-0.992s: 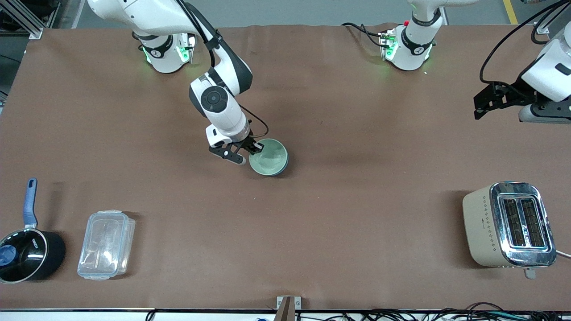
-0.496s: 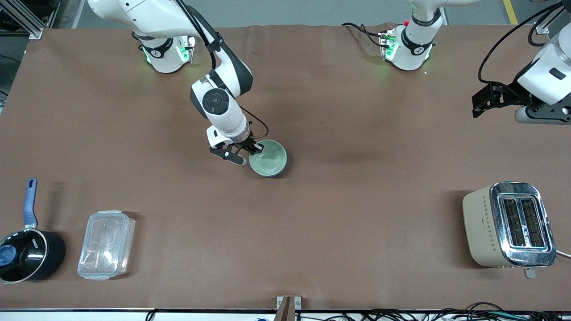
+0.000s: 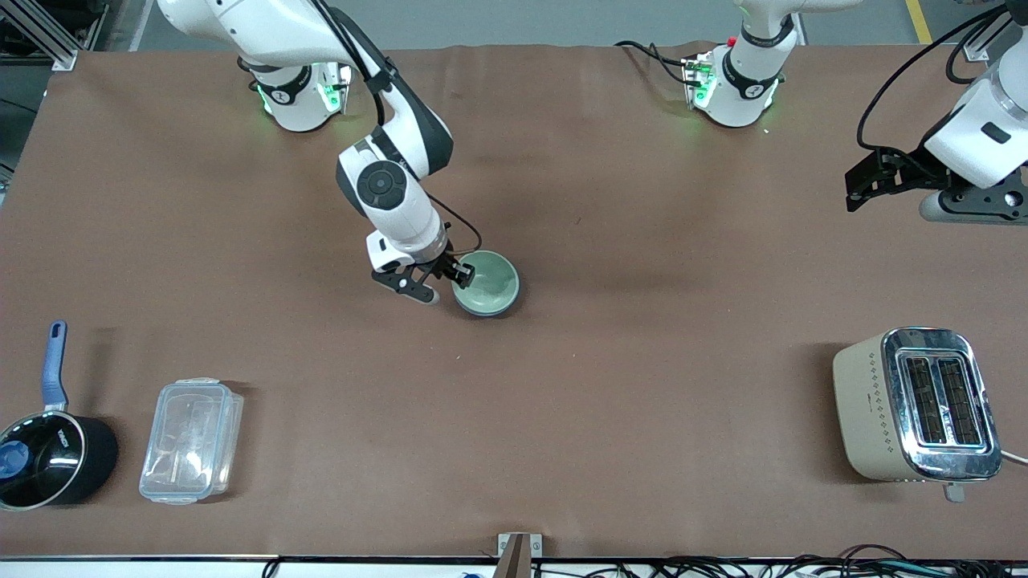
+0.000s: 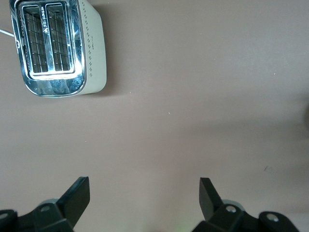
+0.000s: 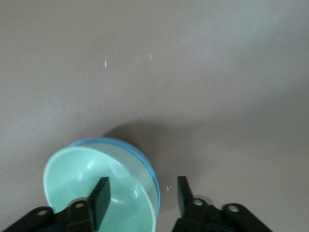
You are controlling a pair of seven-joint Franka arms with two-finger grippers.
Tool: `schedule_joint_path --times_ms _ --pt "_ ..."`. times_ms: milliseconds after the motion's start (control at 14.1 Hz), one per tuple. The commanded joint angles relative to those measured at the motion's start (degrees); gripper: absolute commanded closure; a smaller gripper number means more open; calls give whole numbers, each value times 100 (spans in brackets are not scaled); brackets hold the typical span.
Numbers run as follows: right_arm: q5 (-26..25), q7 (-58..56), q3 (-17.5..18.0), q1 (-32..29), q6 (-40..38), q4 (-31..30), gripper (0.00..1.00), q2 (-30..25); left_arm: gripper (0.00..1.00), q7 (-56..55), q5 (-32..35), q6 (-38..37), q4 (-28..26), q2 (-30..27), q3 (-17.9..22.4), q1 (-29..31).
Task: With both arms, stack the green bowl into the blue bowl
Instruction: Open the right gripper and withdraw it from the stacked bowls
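Observation:
The pale green bowl (image 3: pixel 487 281) sits nested inside the blue bowl (image 3: pixel 491 312) near the middle of the table; only the blue rim shows round it. My right gripper (image 3: pixel 456 274) is open and straddles the bowls' rim on the side toward the right arm's end. In the right wrist view one finger is inside the green bowl (image 5: pixel 82 179), the other is outside the blue bowl (image 5: pixel 146 158), and the right gripper (image 5: pixel 142 188) grips nothing. My left gripper (image 3: pixel 855 189) is open and empty, up over the left arm's end of the table; it shows in its own view (image 4: pixel 145 191).
A cream and chrome toaster (image 3: pixel 915 405) stands near the front camera at the left arm's end, also in the left wrist view (image 4: pixel 55 46). A black saucepan with a blue handle (image 3: pixel 48 457) and a clear plastic box (image 3: pixel 191 440) stand at the right arm's end.
The green bowl has sunk lower into the blue bowl and the right gripper's fingers now stand apart from the rim. The left gripper has drifted slightly toward the middle of the table.

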Motion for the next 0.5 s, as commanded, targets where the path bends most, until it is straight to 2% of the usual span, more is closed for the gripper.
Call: schedule_joint_path --times_ms 0,283,425 --pt "-1030 -52 98 -686 -1410 315 0 -881 0 71 -75 12 -10 -21 -26 11" --pt "-1157 -1780 99 -1652 -2547 720 0 -1655 0 71 -66 12 16 -21 -26 20" --pt "-1157 -2205 46 -1961 -3074 861 0 -2016 0 80 -75 3 16 -47 -18 20"
